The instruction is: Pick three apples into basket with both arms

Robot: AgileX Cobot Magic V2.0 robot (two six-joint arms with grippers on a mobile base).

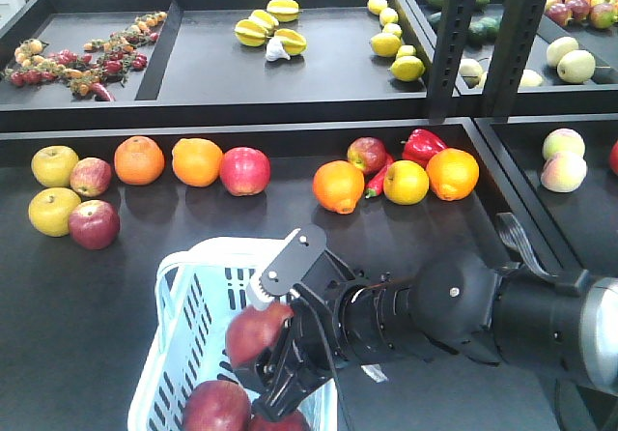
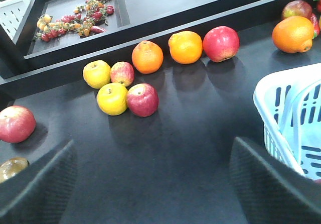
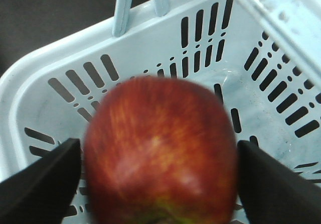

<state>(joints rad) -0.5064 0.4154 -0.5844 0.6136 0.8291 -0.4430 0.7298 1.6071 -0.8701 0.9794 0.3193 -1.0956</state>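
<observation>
A dark red apple (image 1: 253,332) (image 3: 160,153) sits blurred between the fingers of my right gripper (image 1: 261,339) (image 3: 159,174), down inside the pale blue basket (image 1: 179,296) (image 3: 50,68). The jaws stand wide, and a thin strip of basket shows between the left finger (image 3: 45,179) and the apple. Two more dark red apples (image 1: 217,407) (image 1: 282,421) lie inside the basket. My left gripper (image 2: 153,184) hangs open over bare dark table, left of the basket (image 2: 281,93), with nothing between its fingers. It does not show in the front view.
Loose fruit lies along the back of the table: oranges (image 1: 139,159), yellow apples (image 1: 54,211), red apples (image 1: 94,223) (image 2: 142,99) and a red pepper (image 1: 422,146). Raised trays behind hold starfruit (image 1: 270,25) and lemons (image 1: 396,44). Black posts (image 1: 483,35) stand at the right.
</observation>
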